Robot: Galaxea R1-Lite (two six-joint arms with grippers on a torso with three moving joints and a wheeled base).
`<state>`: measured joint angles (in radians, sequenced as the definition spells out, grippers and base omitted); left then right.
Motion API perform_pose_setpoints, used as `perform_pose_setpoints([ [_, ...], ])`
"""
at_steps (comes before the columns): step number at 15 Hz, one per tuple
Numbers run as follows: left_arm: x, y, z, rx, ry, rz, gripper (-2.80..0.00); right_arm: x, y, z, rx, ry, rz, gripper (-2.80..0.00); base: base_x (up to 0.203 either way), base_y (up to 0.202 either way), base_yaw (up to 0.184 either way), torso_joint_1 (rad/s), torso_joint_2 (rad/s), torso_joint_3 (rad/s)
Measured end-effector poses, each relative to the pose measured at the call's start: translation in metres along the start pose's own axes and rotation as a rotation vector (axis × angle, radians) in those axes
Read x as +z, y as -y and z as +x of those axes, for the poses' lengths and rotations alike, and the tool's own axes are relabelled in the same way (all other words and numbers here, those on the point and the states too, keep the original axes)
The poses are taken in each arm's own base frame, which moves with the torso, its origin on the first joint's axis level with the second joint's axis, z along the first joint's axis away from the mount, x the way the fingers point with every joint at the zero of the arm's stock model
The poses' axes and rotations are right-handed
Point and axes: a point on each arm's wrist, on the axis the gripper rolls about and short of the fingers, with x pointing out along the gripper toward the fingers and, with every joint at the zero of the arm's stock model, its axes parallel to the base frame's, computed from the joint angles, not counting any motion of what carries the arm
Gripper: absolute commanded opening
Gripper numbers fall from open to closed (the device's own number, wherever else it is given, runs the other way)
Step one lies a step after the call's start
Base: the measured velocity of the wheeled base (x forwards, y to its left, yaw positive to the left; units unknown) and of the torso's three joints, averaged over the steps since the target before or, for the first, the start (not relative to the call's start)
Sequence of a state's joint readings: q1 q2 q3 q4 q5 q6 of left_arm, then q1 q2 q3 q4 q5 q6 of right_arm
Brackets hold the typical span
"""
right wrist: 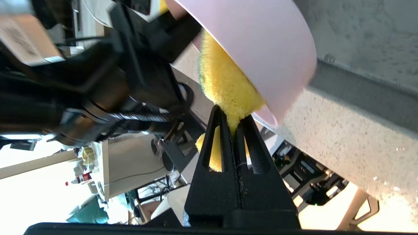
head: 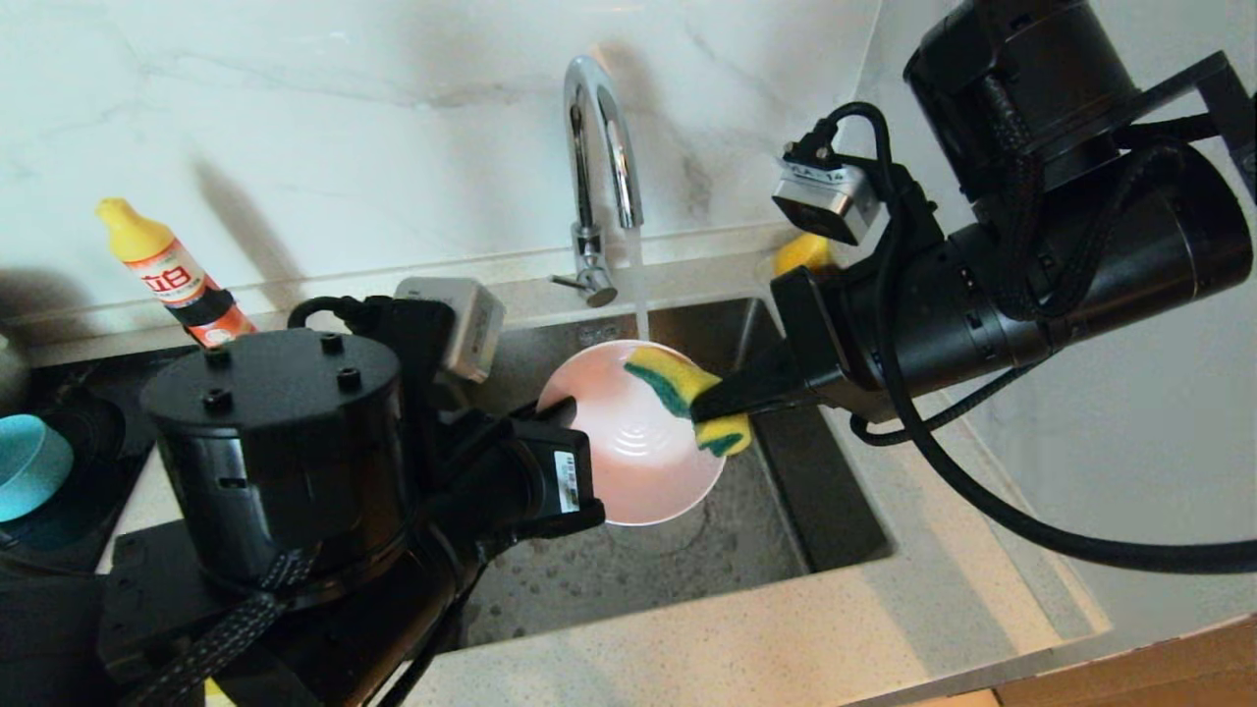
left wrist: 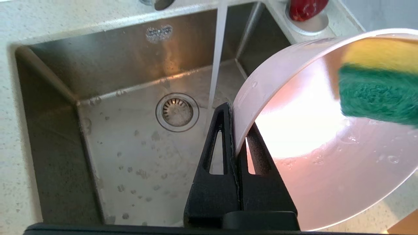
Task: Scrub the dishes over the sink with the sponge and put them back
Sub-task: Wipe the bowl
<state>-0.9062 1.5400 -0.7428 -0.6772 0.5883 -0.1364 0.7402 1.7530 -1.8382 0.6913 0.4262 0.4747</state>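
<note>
Pale marble wall and speckled stone bench frame the square stainless-steel sink [head: 776, 491], where a thin stream falls from the curved chrome tap [head: 599, 177]. Over the basin's middle hangs the pale pink round plastic bowl [head: 643, 442], tilted with its mouth facing up toward the head camera and its base down. Inside it lies the yellow foam sponge with its green scouring layer [head: 687, 393], long axis slanting across the bowl's upper rim. Left gripper [left wrist: 233, 112] is clamped on the bowl's rim, wall between the fingers; right gripper [right wrist: 232, 122] pinches the sponge tight. On the bench's back-left edge leans a red-orange bottle with a yellow cap [head: 167, 275], its red characters unreadable; a light blue bowl [head: 29, 466] sits at far left.
</note>
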Motion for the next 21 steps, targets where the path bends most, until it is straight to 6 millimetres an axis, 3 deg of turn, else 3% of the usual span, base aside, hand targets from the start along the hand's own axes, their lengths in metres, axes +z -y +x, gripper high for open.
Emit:
perform_pose_setpoints([
  [7,0.011,-0.004,0.003,0.020,0.033,-0.021,-2.80,-0.006,0.004,0.011,-0.010,-0.046,0.013,-2.80,0.000,0.000,0.000,0.000,0.00,0.000],
  [21,0.017,-0.006,0.009,0.035,0.050,-0.040,-2.80,-0.023,-0.019,0.061,0.048,-0.165,-0.041,-2.80,0.000,0.000,0.000,0.000,0.00,0.000],
])
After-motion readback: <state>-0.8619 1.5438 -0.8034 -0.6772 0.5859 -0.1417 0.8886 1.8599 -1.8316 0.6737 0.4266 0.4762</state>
